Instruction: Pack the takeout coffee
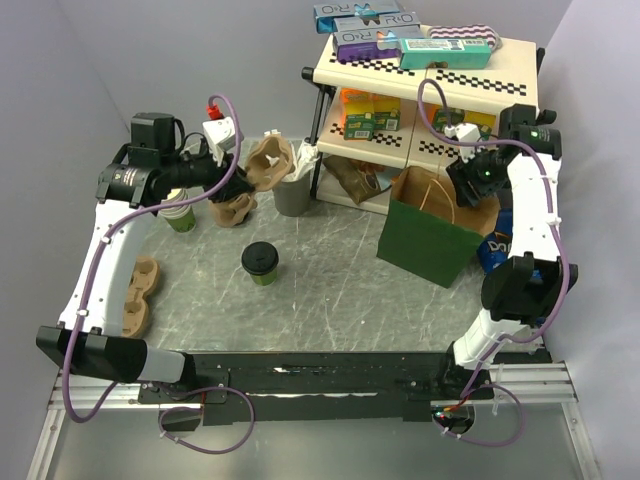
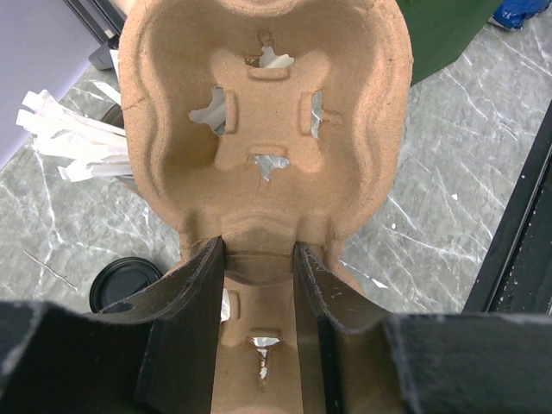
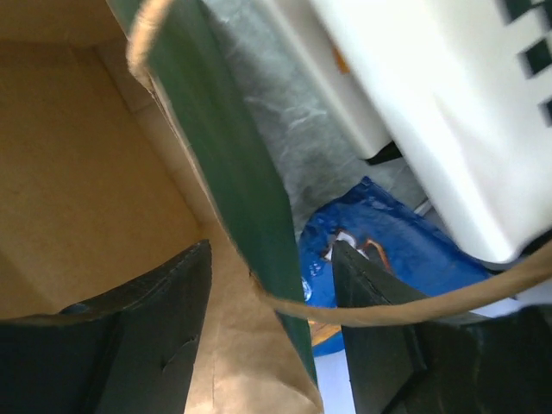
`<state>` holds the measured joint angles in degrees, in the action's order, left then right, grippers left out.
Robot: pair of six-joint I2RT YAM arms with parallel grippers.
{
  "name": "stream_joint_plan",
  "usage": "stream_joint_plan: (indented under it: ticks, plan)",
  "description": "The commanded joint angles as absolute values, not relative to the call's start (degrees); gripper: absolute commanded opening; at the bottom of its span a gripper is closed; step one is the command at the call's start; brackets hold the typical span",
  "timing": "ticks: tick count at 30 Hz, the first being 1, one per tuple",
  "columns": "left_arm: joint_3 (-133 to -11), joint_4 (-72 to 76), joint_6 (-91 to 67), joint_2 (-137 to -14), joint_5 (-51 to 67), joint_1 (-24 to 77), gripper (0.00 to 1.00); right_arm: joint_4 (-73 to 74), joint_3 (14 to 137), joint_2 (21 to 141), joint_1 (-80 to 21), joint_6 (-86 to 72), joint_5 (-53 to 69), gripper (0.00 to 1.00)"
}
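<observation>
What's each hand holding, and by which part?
Left hand grips the cardboard cup carrier by its narrow middle. Right hand straddles the green bag wall, unclamped.

The takeout coffee point(image 1: 260, 262) stands on the table point(image 1: 330, 295) between my two arms, in front of the cutlery holder point(image 1: 293, 192). To its right the paper bag point(image 1: 425, 245) stands before the shelf rack point(image 1: 430, 70), with a snack bag point(image 1: 495, 252) just right of it. My right gripper point(image 3: 272, 259) straddles the bag's wall on that side, one finger inside and one outside. My left gripper point(image 2: 259, 250) clamps a cup carrier point(image 2: 263, 112) left of the cutlery holder. A stack of lidless cups point(image 1: 181, 217) sits under my left arm, and a carrier stack point(image 1: 140, 295) lies nearer me.
</observation>
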<state>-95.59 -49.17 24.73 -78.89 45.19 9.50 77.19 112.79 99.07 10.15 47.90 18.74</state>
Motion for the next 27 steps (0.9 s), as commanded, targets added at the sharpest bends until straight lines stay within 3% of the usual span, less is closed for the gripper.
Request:
stream_joint_plan:
  ticks: [1, 19, 24, 27]
  plan:
    - [-95.01, -47.37, 25.14, -78.05, 46.49, 9.93, 0.01, 78.4, 109.69, 94.75, 8.62, 49.04, 16.7, 0.64]
    - [-94.83, -46.76, 24.79, -78.31, 45.97, 10.63, 0.01, 74.53, 112.5, 94.48, 8.61, 49.66, 16.61, 0.57]
    - [-94.75, -46.84, 24.52, -78.31, 46.05, 10.81, 0.01, 73.65, 112.33, 94.04, 10.19, 47.99, 17.93, 0.52]
    - [-95.01, -46.93, 24.52, -78.75, 46.05, 11.16, 0.01, 72.95, 111.1, 93.43, 10.89, 47.29, 18.89, 0.42]
